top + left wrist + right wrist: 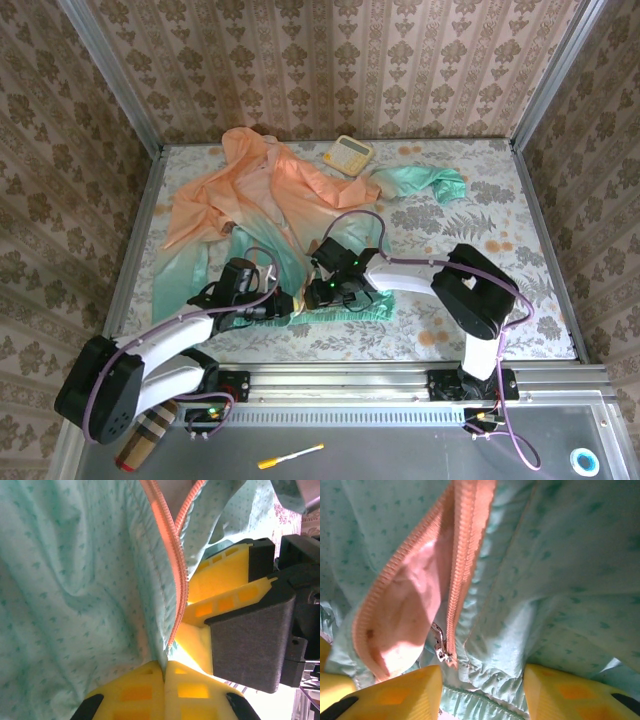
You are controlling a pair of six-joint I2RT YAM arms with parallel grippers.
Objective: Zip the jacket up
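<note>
Jacket (pixel 270 200) lengthwise near-to-far, hood (pixel 245 142) farthest, hem (pixel 372 310) clenched in left tool (pixel 164 672), right tool (pixel 482 682) closing alongside.

Left arm (pixel 170 345), right arm (pixel 415 268): white tubular links, bulky black joint housings. Purple cables (pixel 350 213) looped along both arms, running down to black base brackets (pixel 470 383). Small green light (pixel 332 292) at right wrist. Left fingers (pixel 135 692), right fingers (pixel 405 695): bright yellow plastic, rectangular recessed pockets, black patches near roots. Dark grey grainy housing (pixel 250 640) behind right fingers.
</note>
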